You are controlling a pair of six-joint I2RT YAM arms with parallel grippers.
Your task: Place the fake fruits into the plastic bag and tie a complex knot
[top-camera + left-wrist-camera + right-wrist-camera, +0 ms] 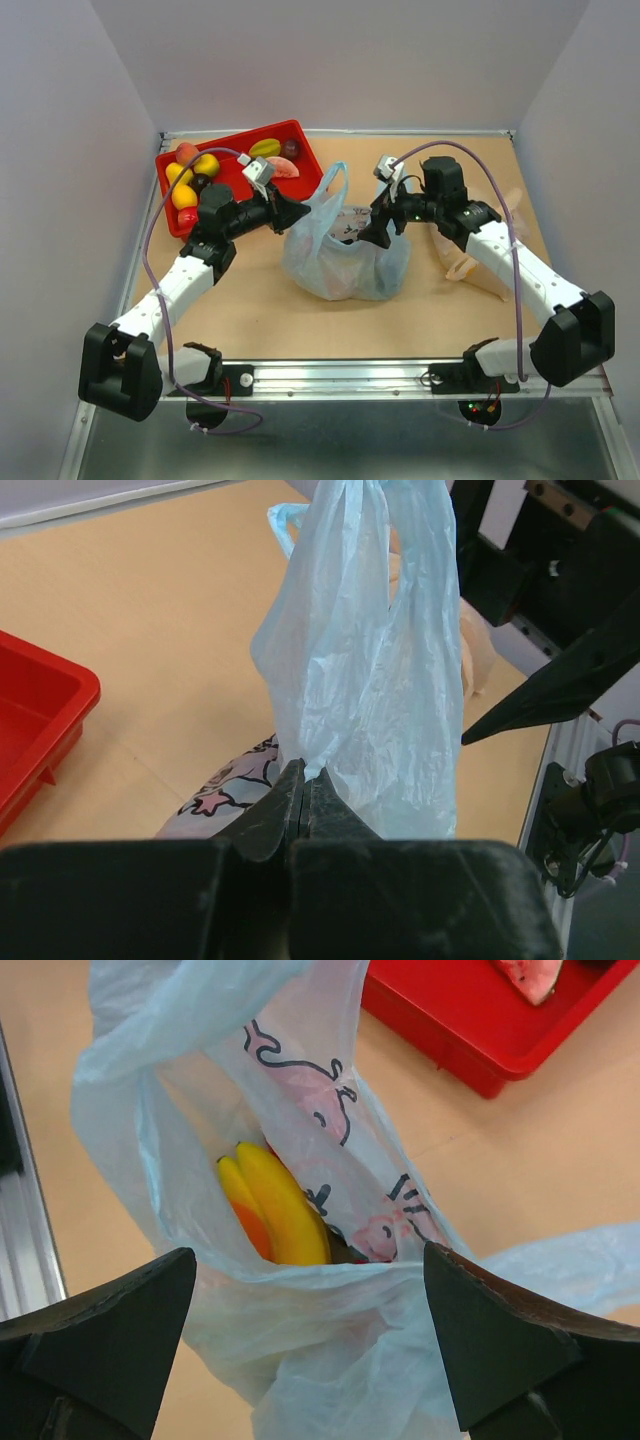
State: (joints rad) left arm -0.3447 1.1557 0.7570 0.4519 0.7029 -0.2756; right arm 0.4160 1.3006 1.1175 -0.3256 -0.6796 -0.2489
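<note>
Centrally sat the thin light-blue plastic bag (345, 258), yellow plastic banana (280, 1210) inside. Left gripper (305, 780) pinched its left rim; right gripper (310, 1252) gaped wide above. Film seemed soft, slippery; best gripped by bunched handles (341, 166).

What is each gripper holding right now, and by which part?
Left gripper pinches the plastic bag by thin film at its rim. Right gripper stands open over the bag's mouth, holding nothing.

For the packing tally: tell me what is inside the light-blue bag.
Through the open mouth of the plastic bag, the right wrist view shows a yellow banana bunch with an orange piece tucked beside it. Anything deeper is covered by crinkled printed film.
</note>
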